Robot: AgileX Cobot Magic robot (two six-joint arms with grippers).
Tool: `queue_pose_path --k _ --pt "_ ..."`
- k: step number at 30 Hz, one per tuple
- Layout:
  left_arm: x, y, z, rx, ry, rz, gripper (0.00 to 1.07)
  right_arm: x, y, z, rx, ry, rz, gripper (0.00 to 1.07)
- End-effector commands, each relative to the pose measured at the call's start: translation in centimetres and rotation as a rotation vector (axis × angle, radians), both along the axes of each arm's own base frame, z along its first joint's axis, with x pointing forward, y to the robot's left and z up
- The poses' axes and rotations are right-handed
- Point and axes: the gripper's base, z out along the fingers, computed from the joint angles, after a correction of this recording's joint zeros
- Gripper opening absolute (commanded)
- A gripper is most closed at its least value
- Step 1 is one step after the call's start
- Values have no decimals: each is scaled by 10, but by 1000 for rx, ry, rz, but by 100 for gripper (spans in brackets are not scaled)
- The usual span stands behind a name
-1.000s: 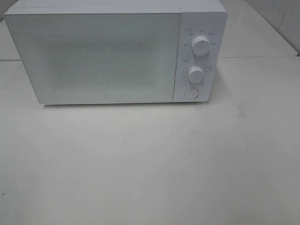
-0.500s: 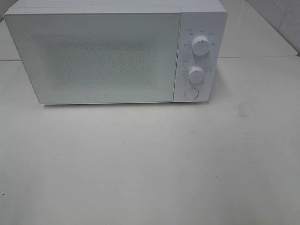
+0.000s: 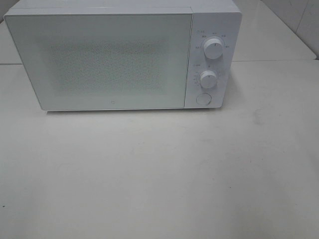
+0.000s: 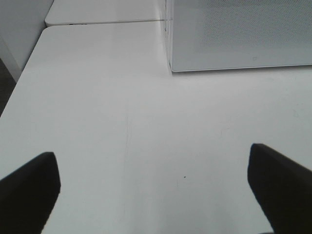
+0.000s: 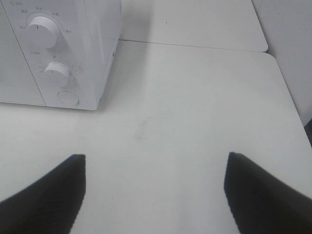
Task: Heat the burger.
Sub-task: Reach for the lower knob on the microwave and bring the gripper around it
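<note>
No burger shows in any view. A white microwave (image 3: 122, 55) stands at the back of the white table (image 3: 159, 169) with its door shut; the frosted door window reveals nothing inside. Its panel on the right carries an upper knob (image 3: 213, 49), a lower knob (image 3: 208, 78) and a round button (image 3: 203, 98). Neither arm appears in the exterior high view. My left gripper (image 4: 153, 187) hovers open over bare table in front of the microwave's left corner (image 4: 171, 68). My right gripper (image 5: 155, 187) is open and empty over the table beside the microwave's panel (image 5: 53, 53).
A seam (image 3: 274, 60) joins this table to another table behind it. Tiled wall (image 3: 299, 20) rises at the far right. The table's left edge (image 4: 19, 83) and right edge (image 5: 287, 92) show in the wrist views.
</note>
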Motion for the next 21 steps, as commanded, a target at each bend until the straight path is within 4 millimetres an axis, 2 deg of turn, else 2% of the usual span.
queue_pose_path --k 1,5,11,13,17,20,21 --pt "-4 0 0 -5 -37 1 100 14 1 2 6 -32 -1 76" --pt "-4 0 0 -5 -37 1 100 33 2 -3 15 -46 2 76" --pt "-4 0 0 -5 -37 1 100 47 3 -6 47 -70 -9 76" --pt "-4 0 0 -5 -37 1 100 62 5 -8 63 -112 -7 76" --pt "-4 0 0 -5 -37 1 100 72 6 -11 67 -145 -1 76" --pt "-4 0 0 -5 -37 1 100 80 7 -18 73 -198 8 76" --pt "-4 0 0 -5 -37 1 100 83 8 -28 77 -219 13 76"
